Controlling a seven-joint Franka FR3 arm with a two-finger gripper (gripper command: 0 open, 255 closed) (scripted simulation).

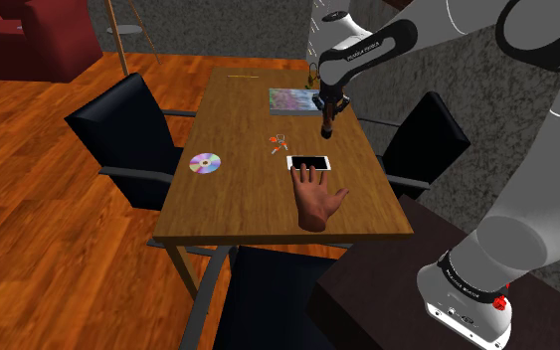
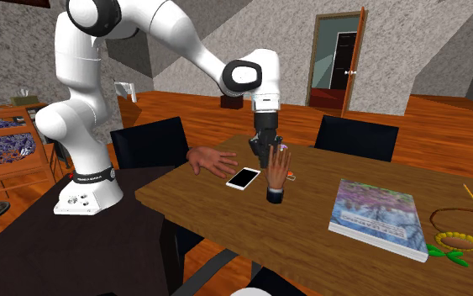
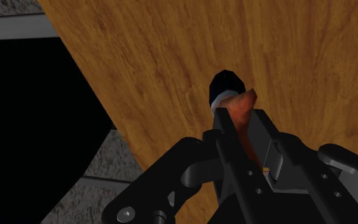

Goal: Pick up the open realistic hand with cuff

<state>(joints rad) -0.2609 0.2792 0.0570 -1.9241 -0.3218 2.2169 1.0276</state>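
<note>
Pincer (image 3: 242, 124): black fingers closed narrow on the hand with cuff (image 3: 241, 105), clasping its brown palm from both sides; seen also over the table's middle (image 2: 266, 161) (image 1: 325, 129).
Hand with cuff: upright in the second exterior view (image 2: 278, 172), open fingers upward, dark cuff with a pale band at its upper end, pointing down at the wood; whether the cuff touches the table cannot be told.
Table (image 1: 228, 199): wooden, with black chairs (image 1: 128, 134) around it.
Smartphone (image 1: 308, 162): white, lying flat, just to the second exterior view's left of the cuff (image 2: 243, 177).
Bare hand (image 1: 317, 202): lies flat at the near edge in the shoulder view, fingertips touching the smartphone.
CD (image 1: 205, 163): shiny, well apart, at the shoulder view's left.
Book (image 2: 375, 214): many-coloured cover, no title readable.
Small orange object (image 1: 278, 141): between CD and pincer, too small to name.
Writing: white lettering on the arm's dark band (image 1: 352, 47), too small to read surely.
</note>
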